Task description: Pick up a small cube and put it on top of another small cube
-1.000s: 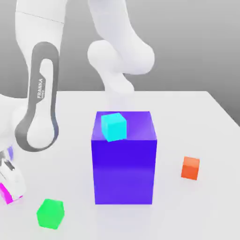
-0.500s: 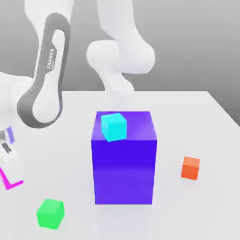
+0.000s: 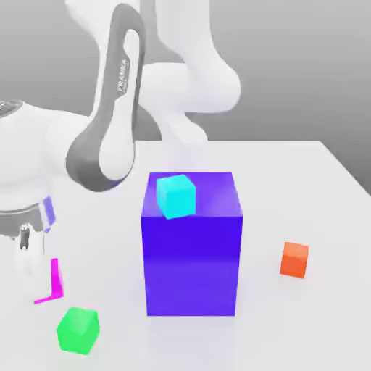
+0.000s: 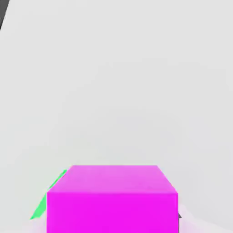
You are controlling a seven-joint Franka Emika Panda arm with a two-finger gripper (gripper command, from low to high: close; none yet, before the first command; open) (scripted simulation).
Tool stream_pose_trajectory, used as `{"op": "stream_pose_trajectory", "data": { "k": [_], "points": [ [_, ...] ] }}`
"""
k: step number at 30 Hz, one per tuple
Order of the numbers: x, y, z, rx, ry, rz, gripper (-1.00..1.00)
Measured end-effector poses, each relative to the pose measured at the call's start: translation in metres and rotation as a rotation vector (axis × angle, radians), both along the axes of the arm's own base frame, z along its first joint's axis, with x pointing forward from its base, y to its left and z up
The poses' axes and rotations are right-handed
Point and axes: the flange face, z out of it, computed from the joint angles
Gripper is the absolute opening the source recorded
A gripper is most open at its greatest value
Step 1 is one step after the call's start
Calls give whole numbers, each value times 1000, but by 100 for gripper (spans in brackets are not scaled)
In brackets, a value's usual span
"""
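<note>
The small magenta cube [image 3: 55,279] hangs just above the table at the exterior view's left, and my gripper [image 3: 40,284] is shut on it. One white finger [image 3: 25,255] covers most of that cube's side. In the hand view the magenta cube [image 4: 111,198] sits close up between the jaws, with a sliver of the green small cube [image 4: 45,205] beside it. The green cube [image 3: 77,330] rests on the table just in front of the held cube. An orange small cube [image 3: 294,259] lies at the exterior view's right.
A tall blue block [image 3: 190,253] stands mid-table with a cyan small cube [image 3: 176,195] on its top near the front left corner. The white table [image 3: 304,181] stretches behind and to the right of the block. My arm [image 3: 109,123] arches over the left side.
The gripper has carried the magenta cube up and toward the exterior view's right, nearer the green cube. The arm has swung rightward with it. The other cubes have not moved.
</note>
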Motion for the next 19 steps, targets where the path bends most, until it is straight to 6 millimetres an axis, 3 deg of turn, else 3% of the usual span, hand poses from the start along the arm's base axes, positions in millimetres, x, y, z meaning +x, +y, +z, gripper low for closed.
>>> {"op": "stream_pose_trajectory", "data": {
  "k": [9,15,16,19],
  "points": [
    [19,39,20,-39,4,-204,-100],
    [21,42,-30,-45,2,-224,-100],
    [21,42,-38,-45,4,-223,100],
    [21,42,-38,-45,4,-223,100]
  ]
}}
